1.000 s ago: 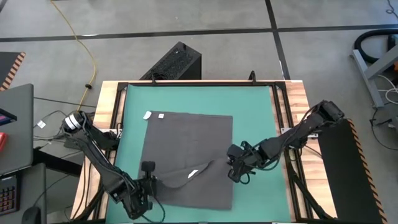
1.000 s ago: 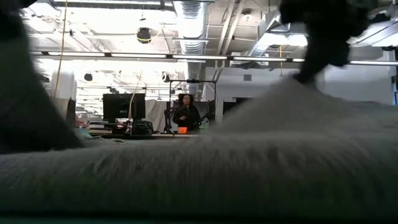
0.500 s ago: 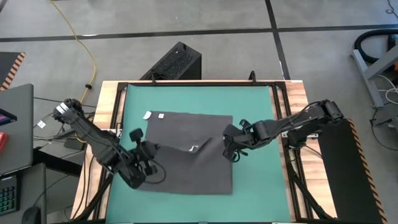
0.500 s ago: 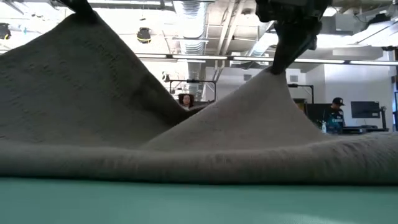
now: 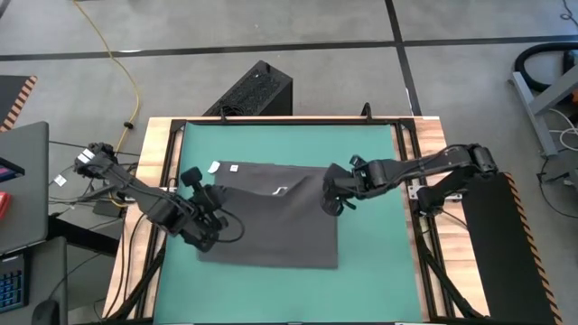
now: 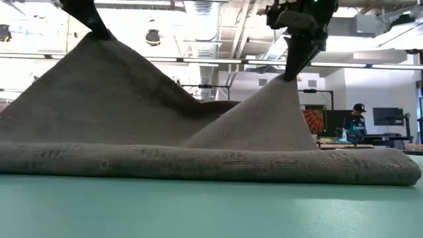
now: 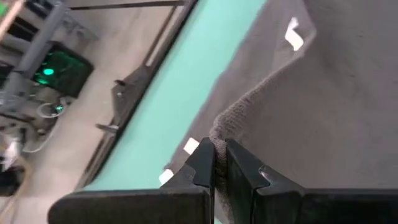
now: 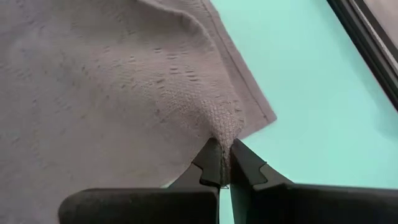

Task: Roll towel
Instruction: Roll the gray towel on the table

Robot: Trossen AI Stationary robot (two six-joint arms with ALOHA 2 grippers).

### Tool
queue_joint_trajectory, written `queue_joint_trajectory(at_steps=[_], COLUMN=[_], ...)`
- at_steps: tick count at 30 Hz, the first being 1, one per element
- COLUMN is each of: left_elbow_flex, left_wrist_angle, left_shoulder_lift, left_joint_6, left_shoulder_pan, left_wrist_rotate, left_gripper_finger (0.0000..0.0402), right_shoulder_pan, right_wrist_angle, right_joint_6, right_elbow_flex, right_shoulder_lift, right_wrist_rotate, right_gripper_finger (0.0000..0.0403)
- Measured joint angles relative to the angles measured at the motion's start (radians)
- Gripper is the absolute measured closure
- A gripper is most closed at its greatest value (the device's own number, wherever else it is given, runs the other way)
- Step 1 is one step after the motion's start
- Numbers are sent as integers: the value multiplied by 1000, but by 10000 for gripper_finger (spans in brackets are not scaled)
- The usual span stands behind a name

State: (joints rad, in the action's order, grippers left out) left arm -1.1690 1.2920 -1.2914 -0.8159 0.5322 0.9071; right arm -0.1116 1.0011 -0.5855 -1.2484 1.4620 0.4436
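The dark grey towel lies on the green mat, doubled over, with its fold along the near side. Its small white tag shows on the raised layer. My left gripper is shut on the towel at its left side, my right gripper at its right side. Both hold the upper layer up in two peaks above the lower layer, which rests flat on the mat. My left gripper pinches a bunched bit of the towel's hemmed edge between its two fingers, slanting down from the table's left. That edge is lifted clear and the cloth slopes down from it to the fold. My right gripper pinches the towel's hemmed edge near a corner between its two fingers, slanting down from the table's right. The cloth is drawn up into a puckered peak; the lower layer's corner lies flat on the mat.
Bare mat lies beyond the towel's far edge and to its right. Two small white labels sit at the towel's far left corner. A black box stands past the table's far edge. A person is in the room behind.
Both grippers, staying shut, have gone up and toward the table's far edge, taking the towel's near edge with them. That edge has been lifted and carried over the rest of the cloth, so the towel now lies folded over; its far edge has stayed in place.
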Motion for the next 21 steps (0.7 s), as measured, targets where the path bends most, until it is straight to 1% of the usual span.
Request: queue_joint_trajectory(at_steps=[2,8,10,12,14,16,21], left_elbow_flex=[0,1,17,43,67,92,109], left_wrist_angle=[-1,-15,-46,-85,-113,-129,-134], left_shoulder_lift=[-3,-3,-3,-4,-4,-4,-4], left_joint_6=[17,72,93,115,117,117,116], left_shoulder_pan=[-25,-89,-106,-120,-128,-130,-130], left_wrist_rotate=[16,16,16,-6,-42,-55,-30], left_gripper_finger=[397,397,397,397,397,397,396], right_shoulder_pan=[15,39,48,57,58,58,58], right_wrist_angle=[4,28,28,27,23,24,29], right_joint_6=[13,34,37,42,48,48,48], right_elbow_flex=[0,0,0,0,0,0,1], right_shoulder_lift=[0,0,0,0,0,0,0], right_wrist_rotate=[0,0,0,0,0,0,0], right_gripper_finger=[379,379,379,379,379,379,379])
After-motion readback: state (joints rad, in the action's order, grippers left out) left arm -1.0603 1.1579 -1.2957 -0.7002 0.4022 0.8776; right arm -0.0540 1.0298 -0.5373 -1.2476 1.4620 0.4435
